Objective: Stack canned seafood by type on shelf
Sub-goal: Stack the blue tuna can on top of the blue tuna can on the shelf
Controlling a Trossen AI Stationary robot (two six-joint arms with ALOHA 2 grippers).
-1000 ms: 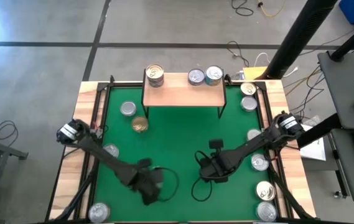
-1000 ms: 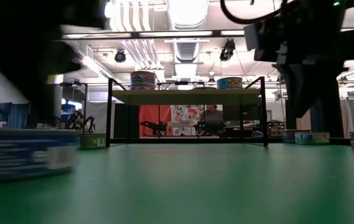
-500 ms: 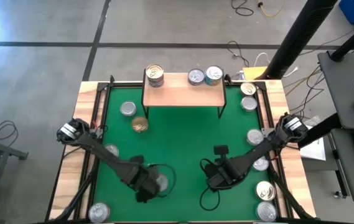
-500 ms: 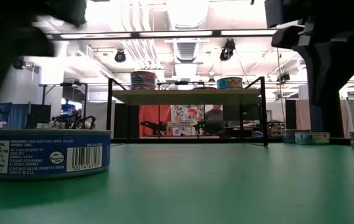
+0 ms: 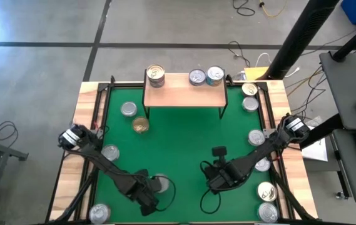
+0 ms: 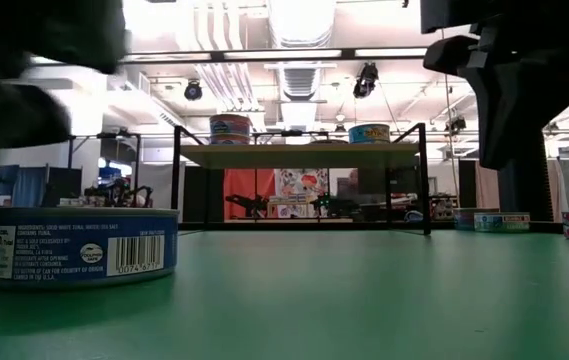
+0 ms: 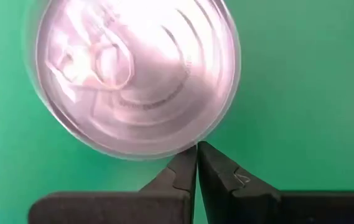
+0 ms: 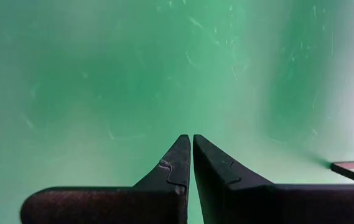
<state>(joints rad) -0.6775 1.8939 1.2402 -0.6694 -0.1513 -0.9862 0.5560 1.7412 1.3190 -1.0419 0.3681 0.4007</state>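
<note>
A silver-topped can (image 5: 160, 183) with a blue side (image 6: 82, 245) stands on the green mat near the front. My left gripper (image 5: 147, 192) is shut just on its near side, the fingertips (image 7: 196, 147) at the can's rim (image 7: 183, 144). My right gripper (image 5: 219, 181) hangs shut over bare mat (image 8: 191, 138), nothing near its tips. The shelf (image 5: 184, 94) stands at the far edge on black legs and bears a gold-topped can (image 5: 156, 75) at its left end and two silver-topped cans (image 5: 205, 76) at its right. My left gripper's shut fingertips (image 7: 186, 158) point down right at the edge of the can's top (image 7: 175, 149), on the can's near side. Whether they touch the rim I cannot tell. The can stands flat and upright on the mat.
Loose cans lie along the right border (image 5: 262, 164), (image 5: 266, 191), (image 5: 250, 104), and on the left (image 5: 128, 109), (image 5: 141, 125), (image 5: 110, 152), (image 5: 99, 214). The middle of the mat (image 5: 184, 144) is bare. A black frame (image 5: 102, 100) rims the mat.
My left gripper, shut throughout, has moved toward the table's near edge and come off the top of the can, which now shows beside it. The can slid a little along the mat, then stayed still. My right gripper has drifted toward the near right.
</note>
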